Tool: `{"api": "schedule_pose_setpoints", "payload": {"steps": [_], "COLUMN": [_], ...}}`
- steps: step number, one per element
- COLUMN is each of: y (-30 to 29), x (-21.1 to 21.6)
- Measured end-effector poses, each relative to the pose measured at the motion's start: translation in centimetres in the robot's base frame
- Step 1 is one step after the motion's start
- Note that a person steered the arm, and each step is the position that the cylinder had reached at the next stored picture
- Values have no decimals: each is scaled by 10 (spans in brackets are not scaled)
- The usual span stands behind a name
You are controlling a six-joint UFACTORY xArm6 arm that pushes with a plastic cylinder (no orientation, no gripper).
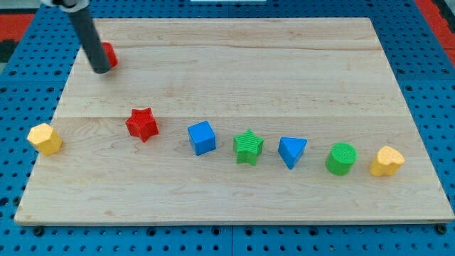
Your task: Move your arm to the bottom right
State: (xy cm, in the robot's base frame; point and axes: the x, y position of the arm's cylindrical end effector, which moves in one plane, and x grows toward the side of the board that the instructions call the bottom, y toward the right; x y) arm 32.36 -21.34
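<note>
So in the camera view our tip [102, 70] sits up at the counter's [234, 78] top left, touching a mostly hidden red block [109, 54]. No jaws here, just a rod. The bottom right corner holds a yellow block [386, 161] beside a green cylinder [341, 158].

No readable text, label, number or sign shows on anything here.

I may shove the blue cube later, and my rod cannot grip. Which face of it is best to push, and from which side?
No gripping: press my tip flat on the blue cube's top-left face, coming from the view's top left. The cube sits turned, corner toward the view's bottom; a corner push would spin it.
</note>
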Motion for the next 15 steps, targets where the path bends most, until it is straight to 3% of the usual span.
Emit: {"api": "schedule_pose_setpoints", "payload": {"steps": [2, 5, 6, 7, 8, 9, 10, 11, 12, 14, 15], "y": [7, 34, 39, 73, 141, 214, 352, 455, 503, 503, 509], "x": [-89, -67, -47, 23, 52, 71, 92, 142, 166, 162, 230]}}
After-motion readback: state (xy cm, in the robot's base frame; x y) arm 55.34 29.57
